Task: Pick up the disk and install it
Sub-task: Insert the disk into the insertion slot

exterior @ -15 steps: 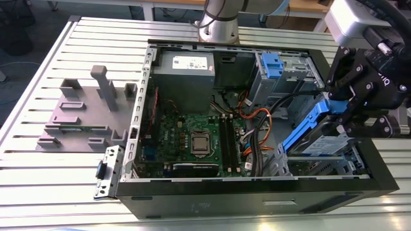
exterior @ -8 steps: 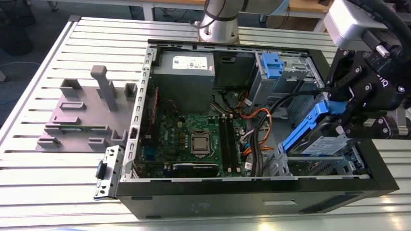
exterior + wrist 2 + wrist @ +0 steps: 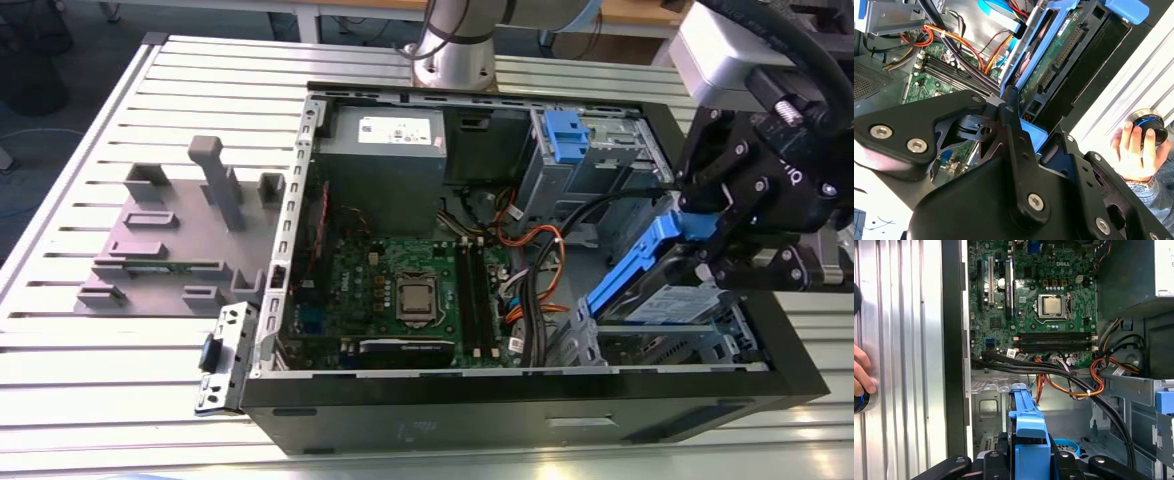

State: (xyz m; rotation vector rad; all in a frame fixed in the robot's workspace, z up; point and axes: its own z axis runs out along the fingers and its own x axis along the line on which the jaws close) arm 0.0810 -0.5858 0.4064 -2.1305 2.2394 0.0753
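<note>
My gripper (image 3: 714,235) is shut on the disk (image 3: 638,268), a silver drive in a blue bracket. It hangs tilted, one end high in the fingers and the other low inside the open computer case (image 3: 534,400), over the metal drive bay (image 3: 667,340) at the exterior view's right. The first wrist view looks along the blue bracket (image 3: 1026,415), which is clamped between the black fingers (image 3: 996,462). In the second wrist view the disk's (image 3: 1054,55) green circuit-board underside and connectors face the camera above the gripper (image 3: 1026,132).
The case holds a green motherboard (image 3: 400,290), a power supply (image 3: 380,150), orange and black cables (image 3: 534,250) and a second cage with a blue tab (image 3: 567,135). A grey stand (image 3: 174,230) sits on the slatted table. A person's hand (image 3: 1134,150) rests on a round knob beside the case.
</note>
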